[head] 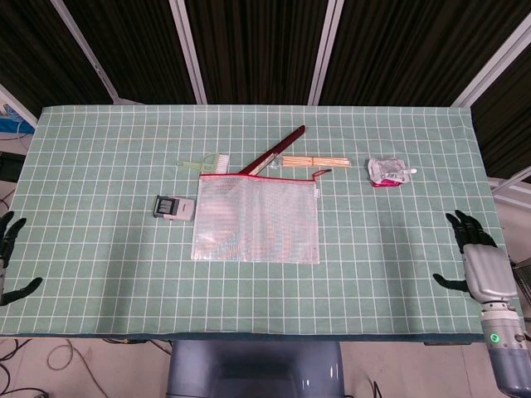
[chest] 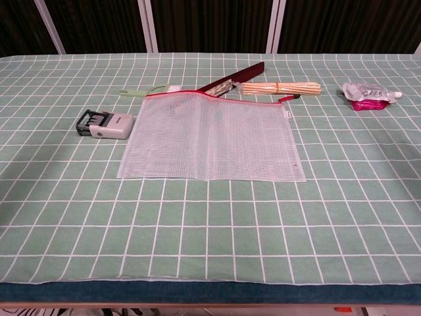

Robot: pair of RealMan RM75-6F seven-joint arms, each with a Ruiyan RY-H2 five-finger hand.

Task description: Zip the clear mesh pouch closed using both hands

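Observation:
The clear mesh pouch (head: 257, 220) lies flat on the green checked cloth, its red zipper (head: 261, 176) along the far edge. The chest view shows the same pouch (chest: 210, 137) with a small white tag at its right end. My left hand (head: 7, 264) sits at the far left edge of the head view, off the table's front-left corner, fingers spread and holding nothing. Off the front-right corner is my right hand (head: 479, 261), likewise spread and empty. Neither hand appears in the chest view, and both are far from the pouch.
A grey stamp (head: 174, 207) lies just left of the pouch. Behind the pouch are a green brush (head: 203, 164), a dark red stick (head: 275, 149) and a bundle of wooden sticks (head: 314, 162). A pink and silver packet (head: 388, 172) lies at the back right.

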